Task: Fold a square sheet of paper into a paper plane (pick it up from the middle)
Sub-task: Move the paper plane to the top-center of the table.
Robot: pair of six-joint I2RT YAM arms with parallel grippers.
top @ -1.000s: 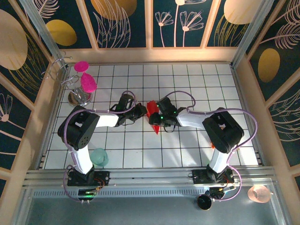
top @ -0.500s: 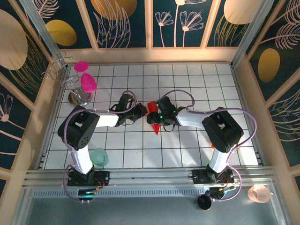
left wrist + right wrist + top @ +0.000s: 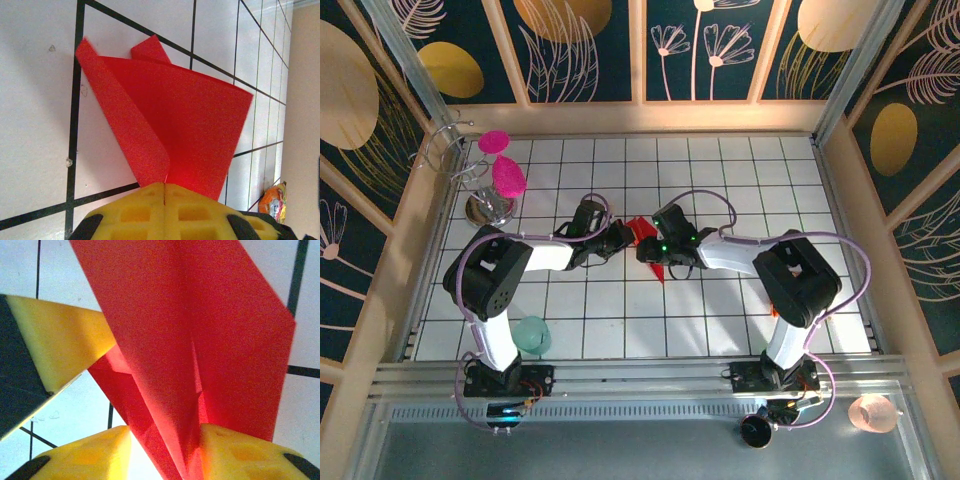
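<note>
Nearest the arms' bases, the sharp point of the red paper plane (image 3: 641,233) aims at the counter's (image 3: 720,310) near edge, and its long axis runs away toward the back. At the plane's right, the right fingers (image 3: 235,450) stand apart, straddling its centre ridge. At its left edge, the left fingers (image 3: 135,210) are pressed together on the paper. Both arms look equally near.

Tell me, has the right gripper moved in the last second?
Yes. Judged against the tiles, the right gripper has crept slightly toward the far wall and toward the left gripper, over the paper.
</note>
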